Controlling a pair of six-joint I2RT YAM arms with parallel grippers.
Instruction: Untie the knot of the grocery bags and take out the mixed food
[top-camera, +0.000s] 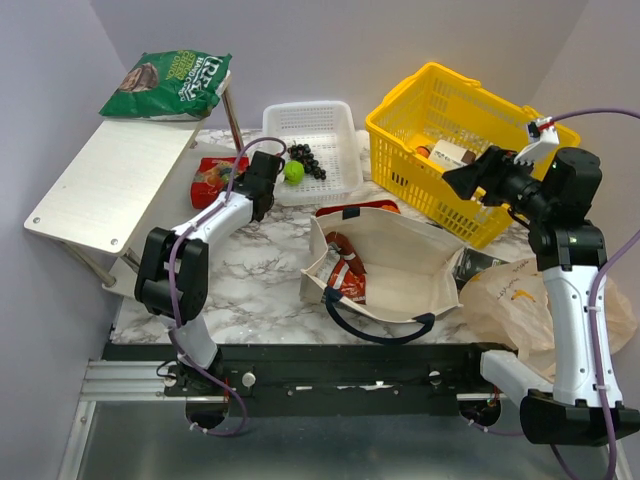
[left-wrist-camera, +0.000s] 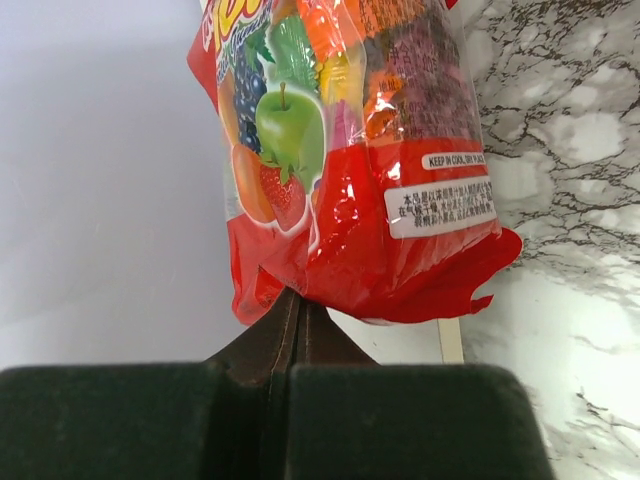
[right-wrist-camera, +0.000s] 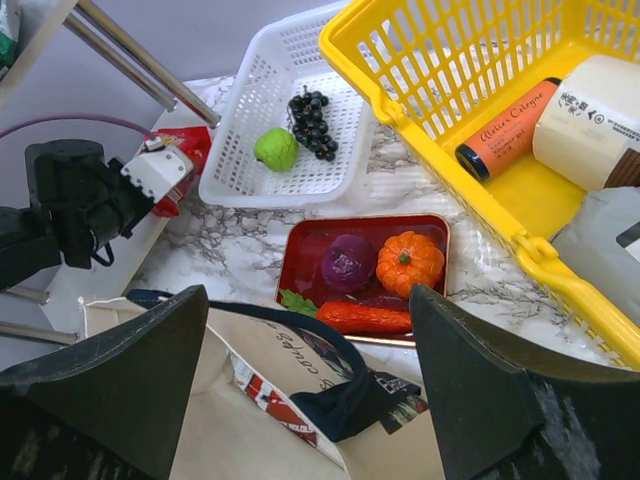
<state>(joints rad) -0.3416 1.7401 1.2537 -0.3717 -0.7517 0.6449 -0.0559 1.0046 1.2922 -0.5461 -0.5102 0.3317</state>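
My left gripper (left-wrist-camera: 295, 300) is shut, its tips pinching the lower edge of a red snack packet (left-wrist-camera: 350, 170) at the table's far left (top-camera: 213, 180). The beige tote (top-camera: 400, 260) lies open mid-table with another red packet (top-camera: 345, 277) inside. My right gripper (right-wrist-camera: 310, 400) hangs open high above the yellow basket's front edge, holding nothing. The peach plastic bag (top-camera: 510, 300) lies crumpled by the right arm; its knot is not discernible. Pumpkin (right-wrist-camera: 410, 262), purple onion (right-wrist-camera: 348, 263) and carrot (right-wrist-camera: 362, 318) sit on a red tray (right-wrist-camera: 300, 240). Apple (right-wrist-camera: 277, 148) and grapes (right-wrist-camera: 315, 122) are in a white basket (right-wrist-camera: 240, 150).
A yellow basket (top-camera: 400, 130) with boxes and a tube stands at the back right, under my right wrist. A green snack bag (top-camera: 165, 85) lies on a tilted white shelf (top-camera: 100, 190) at the left. Marble tabletop (top-camera: 260, 280) shows in front of the tote.
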